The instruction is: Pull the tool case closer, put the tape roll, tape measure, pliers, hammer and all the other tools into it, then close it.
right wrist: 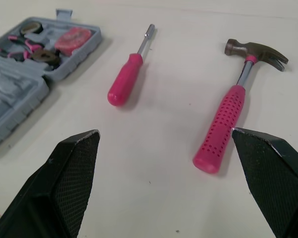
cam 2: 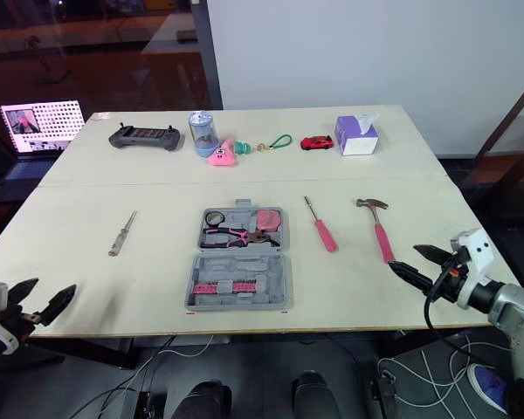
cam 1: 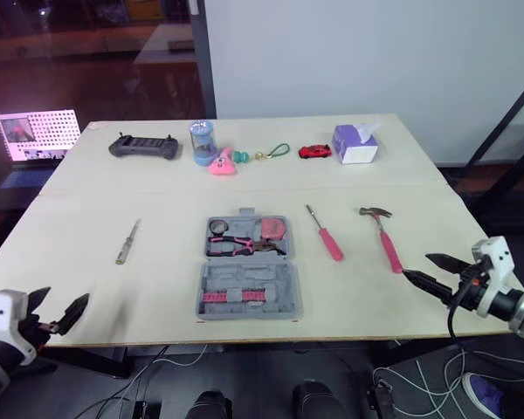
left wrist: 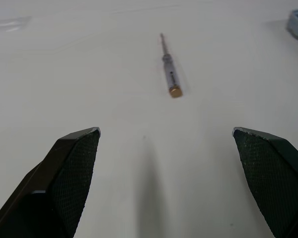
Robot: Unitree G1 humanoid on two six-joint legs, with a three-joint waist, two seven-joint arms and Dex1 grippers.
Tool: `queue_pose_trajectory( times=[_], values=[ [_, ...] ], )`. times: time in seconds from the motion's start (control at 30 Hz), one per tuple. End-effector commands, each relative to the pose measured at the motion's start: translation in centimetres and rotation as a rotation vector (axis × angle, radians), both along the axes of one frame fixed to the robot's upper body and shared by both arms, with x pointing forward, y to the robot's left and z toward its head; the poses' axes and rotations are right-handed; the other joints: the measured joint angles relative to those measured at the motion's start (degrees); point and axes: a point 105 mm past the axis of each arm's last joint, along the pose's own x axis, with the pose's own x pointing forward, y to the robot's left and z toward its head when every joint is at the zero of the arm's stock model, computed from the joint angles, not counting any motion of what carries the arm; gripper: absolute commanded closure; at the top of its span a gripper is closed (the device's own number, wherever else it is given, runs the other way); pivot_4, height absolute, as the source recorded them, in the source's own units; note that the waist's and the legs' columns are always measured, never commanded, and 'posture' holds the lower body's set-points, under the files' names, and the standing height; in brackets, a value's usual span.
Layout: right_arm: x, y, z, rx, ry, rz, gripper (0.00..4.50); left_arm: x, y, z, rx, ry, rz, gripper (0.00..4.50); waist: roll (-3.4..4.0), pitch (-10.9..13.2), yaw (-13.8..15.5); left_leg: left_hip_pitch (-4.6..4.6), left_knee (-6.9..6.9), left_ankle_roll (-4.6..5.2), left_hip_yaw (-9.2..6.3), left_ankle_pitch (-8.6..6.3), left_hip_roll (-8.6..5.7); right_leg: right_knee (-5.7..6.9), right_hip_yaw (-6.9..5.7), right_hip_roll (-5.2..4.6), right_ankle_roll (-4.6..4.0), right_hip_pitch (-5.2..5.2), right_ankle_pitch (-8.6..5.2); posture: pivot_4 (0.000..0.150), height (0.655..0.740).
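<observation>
Tool case (cam 1: 249, 266) is found lying open at mid-bench, toward the front edge. Tape roll (cam 1: 218, 228), pliers (cam 1: 237, 247) and tape measure (cam 1: 274, 230) are seen seated in its far half. Three tools are left out on the bench (cam 1: 157, 183): hammer (cam 1: 384, 237) and pink screwdriver (cam 1: 326, 234) to the case's right, a slim grey driver (cam 1: 127, 242) to its left.

Key relation — the hammer lies just ahead of the right claw (cam 1: 417, 265). Its long axis runs roughly away from the robot, with the head at the far end and the butt of the pink grip nearest the claw. The right arm is plainly the nearer one. The right claw is held low by the front right corner, spread wide, with nothing held; the forearm is angled inward toward the case.

Left claw (cam 1: 67, 295) is held at the front left edge, likewise spread wide and empty. The grey driver lies ahead of it, well apart — butt end toward the claw, tip pointing away.

Judged next: a short reach forward by the right arm, with the claw closed across the grip rather than along it.
</observation>
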Motion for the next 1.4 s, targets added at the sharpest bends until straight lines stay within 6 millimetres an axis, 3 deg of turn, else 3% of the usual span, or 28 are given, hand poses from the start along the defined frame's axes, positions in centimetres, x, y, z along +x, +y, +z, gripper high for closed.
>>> queue_pose_trajectory(
  times=[0.03,0.33,0.6,0.73,0.97,1.1,1.4],
  values=[
    [0.6,2.3,3.1,0.013,-0.083,0.074,0.02,2.0,-1.2,2.8,0.044,-0.045,-0.119,0.00,0.00,0.00,0.02,0.00,0.00,0.00,-0.01,0.00,0.00,0.01,0.00,0.01,0.00,0.00,0.00,0.150,0.7400],
    [-1.0,8.9,6.0,0.011,-0.069,0.261,0.02,5.9,-8.0,7.5,0.053,-0.072,-0.491,0.00,0.00,0.01,0.06,-0.10,0.00,0.00,-0.04,0.00,0.00,-0.04,-0.01,0.00,0.01,-0.05,0.00,0.150,0.7400],
    [-2.9,11.9,7.8,-0.041,-0.079,0.324,0.02,7.4,-13.2,9.1,0.090,-0.031,-0.740,0.00,-0.02,0.02,0.09,-0.12,0.01,0.00,-0.05,0.00,0.00,-0.03,-0.04,0.01,0.01,-0.07,0.00,0.150,0.7400],
    [-3.4,12.8,8.1,-0.066,-0.089,0.333,0.02,7.9,-14.4,9.4,0.094,-0.017,-0.798,0.00,-0.02,0.02,0.00,-0.15,0.02,0.00,-0.06,0.00,0.00,-0.04,-0.04,0.01,0.01,-0.07,0.00,0.150,0.7400],
    [-3.4,13.6,8.6,-0.093,-0.086,0.405,0.02,7.8,-14.4,9.3,0.098,-0.024,-0.766,0.00,-0.03,0.03,-0.05,-0.17,0.02,0.01,-0.06,0.00,0.00,-0.03,-0.03,0.02,0.01,-0.12,0.00,0.150,0.7400],
    [-2.0,14.4,9.6,-0.118,-0.102,0.506,0.02,6.6,-12.7,8.6,0.102,-0.029,-0.646,0.00,-0.03,0.06,-0.35,-0.14,0.01,0.02,-0.03,-0.01,0.02,-0.03,0.00,0.03,0.01,-0.14,0.00,0.150,0.7400],
    [0.5,18.9,11.2,-0.152,-0.127,0.853,0.02,-0.3,-7.2,5.5,0.072,-0.005,-0.255,0.00,-0.07,0.12,-0.07,-0.31,0.04,0.03,-0.02,-0.02,0.04,-0.08,-0.01,-0.02,0.01,-0.30,0.00,0.150,0.7400]
  ],
)
